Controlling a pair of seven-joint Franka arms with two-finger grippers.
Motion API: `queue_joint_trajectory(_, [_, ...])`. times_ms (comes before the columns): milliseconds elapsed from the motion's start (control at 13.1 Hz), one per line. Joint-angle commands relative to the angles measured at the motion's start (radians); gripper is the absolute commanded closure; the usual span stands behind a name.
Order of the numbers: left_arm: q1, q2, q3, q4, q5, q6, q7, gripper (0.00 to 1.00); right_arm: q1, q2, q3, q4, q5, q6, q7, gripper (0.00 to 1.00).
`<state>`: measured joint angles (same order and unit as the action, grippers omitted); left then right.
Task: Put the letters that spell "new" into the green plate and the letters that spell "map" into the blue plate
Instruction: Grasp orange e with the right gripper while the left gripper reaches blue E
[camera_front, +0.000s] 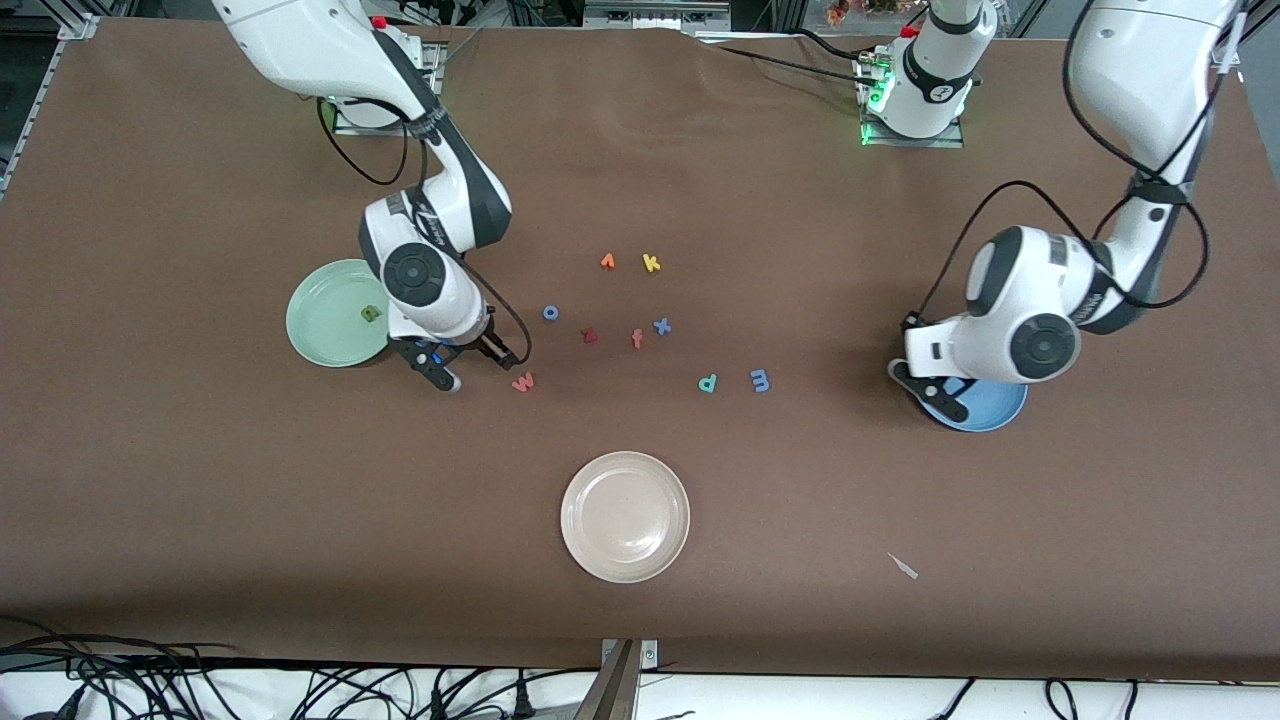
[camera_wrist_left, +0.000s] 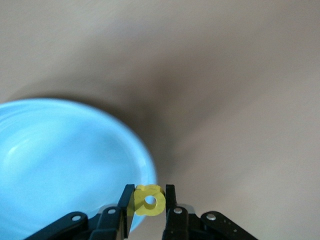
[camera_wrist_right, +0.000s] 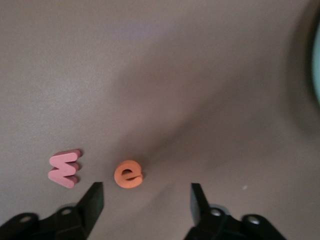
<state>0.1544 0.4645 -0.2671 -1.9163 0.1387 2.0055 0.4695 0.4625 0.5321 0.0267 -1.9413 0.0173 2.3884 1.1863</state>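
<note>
The left end effector is clamped on the yellow "a" and hangs over the rim of the blue plate, at the edge of that plate toward the middle of the surface. In the left wrist view the letter overlaps the plate's rim, and the fingers are probably about to part.

The right end effector has its fingers apart and holds nothing. It is low over the surface just beside the green plate, on that plate's side toward the blue plate. The orange "e" lies flat between the lines of its two fingers, closer to one finger than the other and just ahead of the tips. The pinkish-red "w" lies just beside the "e", outside the finger span. The right arm is clearly the nearer one for both. The coming grasp seems to turn on this: the "e" is off-centre in the gap, so a small sideways shift toward the "w" would centre it, but the near finger must keep from nudging the "w"

The olive-green "n" already rests in the green plate. The teal "p" and blue "m" lie side by side on the surface, between the "w" and the blue plate
</note>
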Motion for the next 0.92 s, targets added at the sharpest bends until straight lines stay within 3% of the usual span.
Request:
queue_joint_trajectory(0, [0.052, 0.028, -0.012, 0.002, 0.083, 0.027, 0.052, 0.71, 0.013, 0.035, -0.005, 0.027, 0.006, 0.06, 0.029, 0.51])
queue_joint_trajectory(77, [0.068, 0.038, -0.014, 0.0, 0.099, 0.048, 0.058, 0.64, 0.013, 0.035, -0.005, 0.027, 0.001, 0.067, 0.029, 0.51])
queue_joint_trajectory(153, [0.077, 0.045, -0.014, 0.0, 0.099, 0.049, 0.058, 0.29, 0.012, 0.039, -0.005, 0.027, 0.001, 0.077, 0.029, 0.51])
queue_joint_trajectory(230, [0.079, 0.04, -0.014, 0.002, 0.098, 0.042, 0.057, 0.06, 0.013, 0.049, -0.005, 0.027, 0.0, 0.087, 0.027, 0.51])
queue_joint_trajectory(306, [0.077, 0.037, -0.017, 0.003, 0.084, 0.042, 0.038, 0.0, 0.013, 0.054, -0.005, 0.025, -0.004, 0.094, 0.029, 0.51])
queue_joint_trajectory(459, [0.071, 0.034, -0.023, 0.031, 0.072, 0.03, -0.006, 0.0, 0.015, 0.065, -0.005, 0.024, -0.005, 0.098, 0.029, 0.51])
queue_joint_trajectory(612, [0.06, 0.034, -0.062, 0.059, -0.022, 0.007, -0.133, 0.0, 0.015, 0.065, -0.005, 0.018, -0.01, 0.097, 0.027, 0.56])
queue_joint_trajectory(765, [0.044, 0.034, -0.11, 0.063, -0.048, 0.009, -0.326, 0.0, 0.013, 0.065, -0.005, 0.022, -0.008, 0.097, 0.029, 0.84])
queue_joint_trajectory(842, [0.027, 0.043, -0.127, 0.081, -0.05, 0.009, -0.403, 0.0, 0.013, 0.063, -0.005, 0.025, -0.007, 0.097, 0.03, 0.91])
